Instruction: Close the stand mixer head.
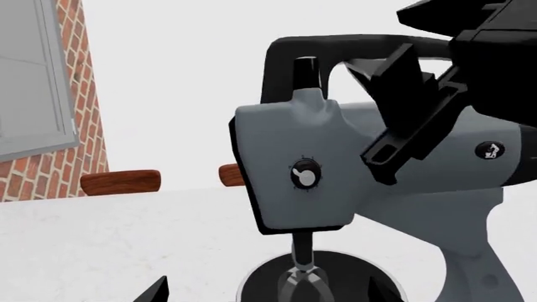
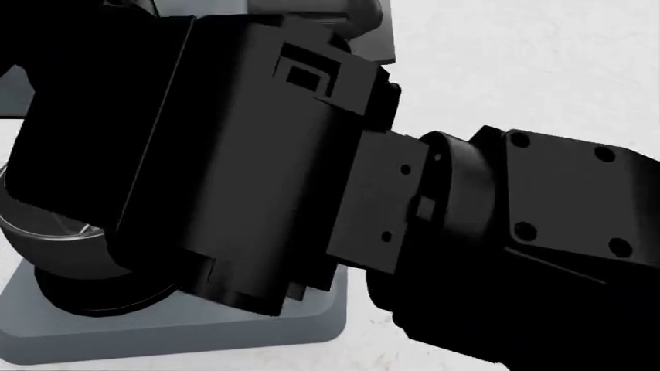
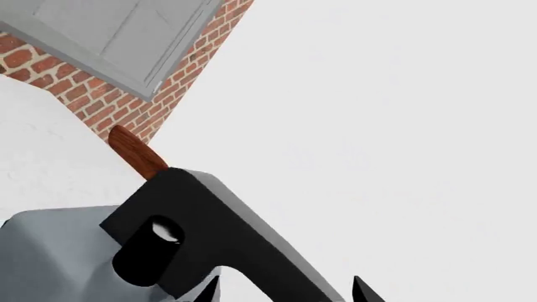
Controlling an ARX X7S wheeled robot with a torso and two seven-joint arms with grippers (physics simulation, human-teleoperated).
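The right claw (image 1: 403, 119) sits on top of the mixer head (image 1: 336, 163), its black fingers (image 1: 411, 126) slanting down across the grey casing just beside the round logo badge (image 1: 490, 150). The left wrist view shows it touching the head, but the gap between its fingers cannot be judged there. In the right wrist view two dark fingertips (image 3: 361, 290) stand apart, with nothing between them; the claw looks open and grips nothing. The left claw shows only as dark tips (image 1: 155, 292) at the frame edge, spread well apart, holding nothing.

The head stands over the bowl (image 1: 319, 283), its black handle (image 1: 336, 47) arching above, a knob (image 1: 305, 175) on its flat front face and the beater (image 1: 304, 277) hanging into the bowl. Whether the head is fully down cannot be told.

From the head view, the right arm (image 2: 309, 178) blocks nearly everything; only the bowl's rim (image 2: 42, 232) and the grey base (image 2: 185, 332) show on the white worktop (image 2: 515, 62). Beyond the mixer the worktop lies open toward a brick wall (image 1: 80, 94), where wooden chair backs show past its edge.
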